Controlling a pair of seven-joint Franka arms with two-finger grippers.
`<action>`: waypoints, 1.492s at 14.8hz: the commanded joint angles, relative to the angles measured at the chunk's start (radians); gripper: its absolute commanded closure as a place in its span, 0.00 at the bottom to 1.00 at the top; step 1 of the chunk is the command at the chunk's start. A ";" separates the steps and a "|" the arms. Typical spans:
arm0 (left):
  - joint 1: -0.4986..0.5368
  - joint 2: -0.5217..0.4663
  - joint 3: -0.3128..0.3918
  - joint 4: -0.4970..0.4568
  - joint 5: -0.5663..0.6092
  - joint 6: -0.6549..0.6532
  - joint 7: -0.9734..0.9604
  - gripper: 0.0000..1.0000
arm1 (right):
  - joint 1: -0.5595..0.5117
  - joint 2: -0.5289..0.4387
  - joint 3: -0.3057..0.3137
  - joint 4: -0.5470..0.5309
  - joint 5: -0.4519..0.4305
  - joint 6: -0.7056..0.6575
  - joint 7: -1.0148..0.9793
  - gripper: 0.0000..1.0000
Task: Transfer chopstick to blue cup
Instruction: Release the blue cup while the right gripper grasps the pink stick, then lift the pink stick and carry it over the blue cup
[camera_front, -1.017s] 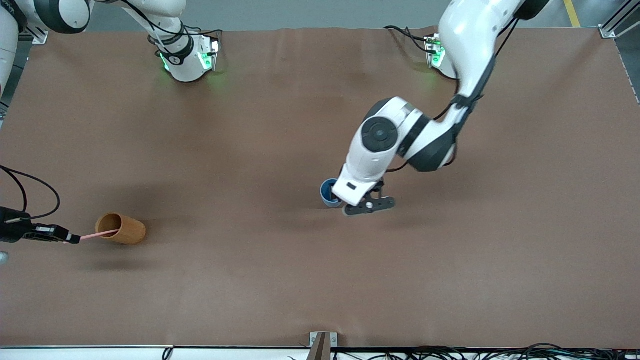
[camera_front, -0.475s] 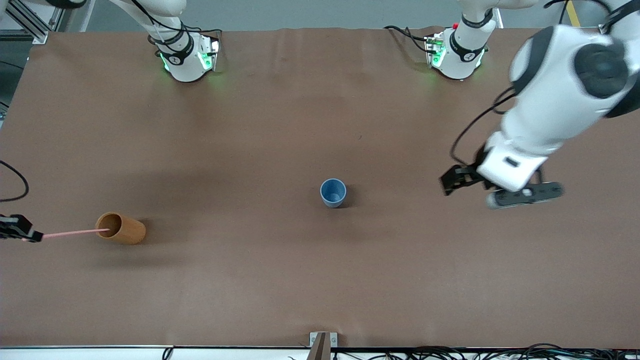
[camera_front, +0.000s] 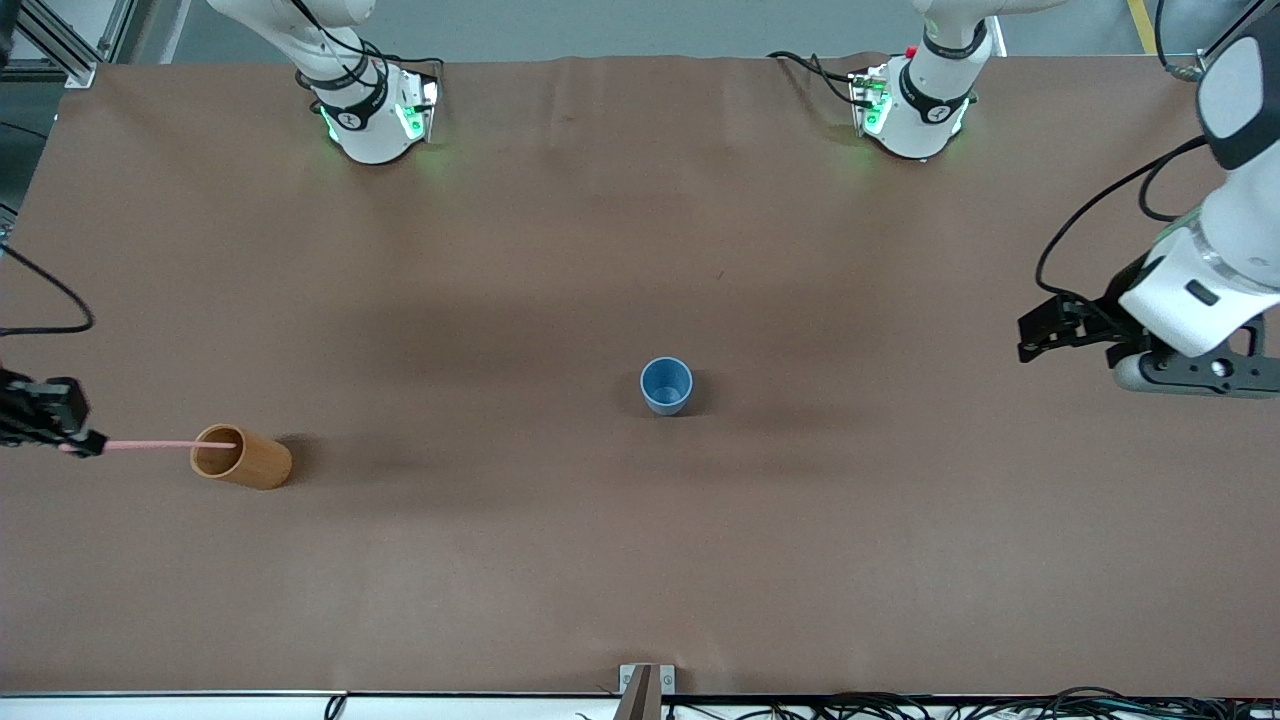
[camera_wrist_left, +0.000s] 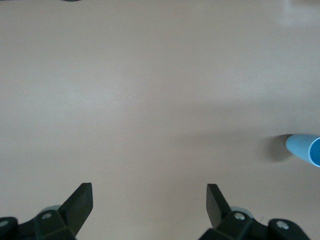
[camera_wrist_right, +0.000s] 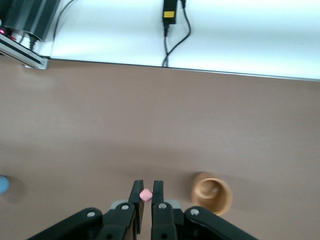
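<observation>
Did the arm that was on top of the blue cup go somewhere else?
Yes. The left gripper has swung away from the blue cup toward the left arm's end of the table, and the cup is now uncovered.

- Brown table (camera_front: 640, 560).
- Blue cup (camera_front: 666, 385) upright near the table's middle.
- Orange-brown cup (camera_front: 242, 457) near the right arm's end edge.

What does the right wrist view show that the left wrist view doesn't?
Only the right wrist view: the right gripper shut on the chopstick, with the orange-brown cup on the table beside it. Only the left wrist view: the left gripper, open and empty over bare table. Both: the blue cup at the frame edge, standing alone on the table.
</observation>
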 joint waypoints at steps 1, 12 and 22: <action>0.009 -0.056 0.000 -0.029 -0.007 -0.055 0.042 0.00 | 0.120 -0.053 -0.005 -0.043 -0.050 0.014 0.169 0.99; -0.202 -0.176 0.242 -0.086 -0.042 -0.131 0.082 0.00 | 0.777 0.059 -0.005 -0.043 -0.476 0.210 1.127 0.99; -0.176 -0.184 0.226 -0.075 -0.038 -0.133 0.116 0.00 | 0.861 0.167 -0.005 -0.056 -0.530 0.327 1.222 0.99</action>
